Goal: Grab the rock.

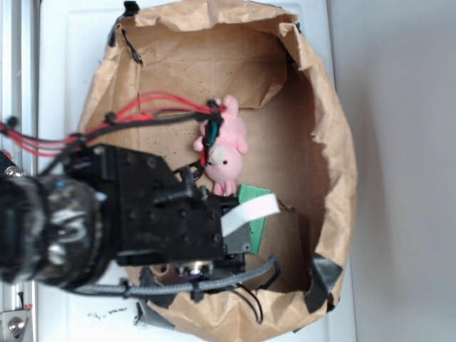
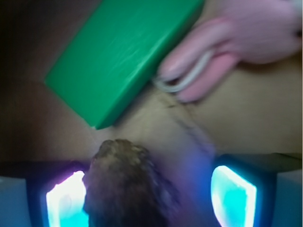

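In the wrist view, your left finger pad (image 2: 66, 201) sits right against the rock (image 2: 125, 187), while the right pad (image 2: 233, 196) stands well apart from it, so the fingers are open and the rock lies off-centre between them. Closing from here could push the stone sideways across the paper before the right pad meets it, and its lumpy surface may let it roll or squirt out toward the green block (image 2: 120, 54), which lies just beyond it. The pink bunny (image 2: 246, 38) rests to the right of the block, touching or nearly touching it; a dragged rock could nudge both.

In the exterior view, the arm hides the rock, and the gripper (image 1: 214, 260) works low inside the brown paper bag (image 1: 335, 142). The crumpled wall rises close on the near side and the right, so you have little room there; the open floor lies toward the bag's far, upper part.
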`<state>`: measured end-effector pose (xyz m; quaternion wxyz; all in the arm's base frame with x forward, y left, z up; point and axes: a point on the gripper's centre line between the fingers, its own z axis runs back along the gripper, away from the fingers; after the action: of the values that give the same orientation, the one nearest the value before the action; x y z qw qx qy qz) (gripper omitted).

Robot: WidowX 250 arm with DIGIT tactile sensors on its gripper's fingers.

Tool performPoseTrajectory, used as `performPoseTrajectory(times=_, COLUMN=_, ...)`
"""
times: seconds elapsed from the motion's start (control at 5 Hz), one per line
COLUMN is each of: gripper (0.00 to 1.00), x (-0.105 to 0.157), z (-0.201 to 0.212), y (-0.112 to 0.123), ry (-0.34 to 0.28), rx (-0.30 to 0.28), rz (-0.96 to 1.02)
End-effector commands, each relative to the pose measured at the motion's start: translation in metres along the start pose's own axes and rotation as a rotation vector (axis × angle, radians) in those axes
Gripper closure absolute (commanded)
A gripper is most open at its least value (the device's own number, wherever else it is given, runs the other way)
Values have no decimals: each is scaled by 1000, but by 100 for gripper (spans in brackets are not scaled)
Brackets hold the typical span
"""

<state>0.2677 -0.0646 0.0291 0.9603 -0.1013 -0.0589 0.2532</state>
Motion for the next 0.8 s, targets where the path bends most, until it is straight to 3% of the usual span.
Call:
performPoseTrajectory(times=0.0, gripper=100, x=2, z=5, y=-10, ry=-7, rx=41, rz=-1)
performPoseTrajectory(times=0.2, gripper=100, x=10, z=16, y=-7, ry=-9, rx=37, rz=4)
performPoseTrajectory(times=0.6, gripper=100, x=56, z=55, y=22, ry=-41, rx=31, rz=18)
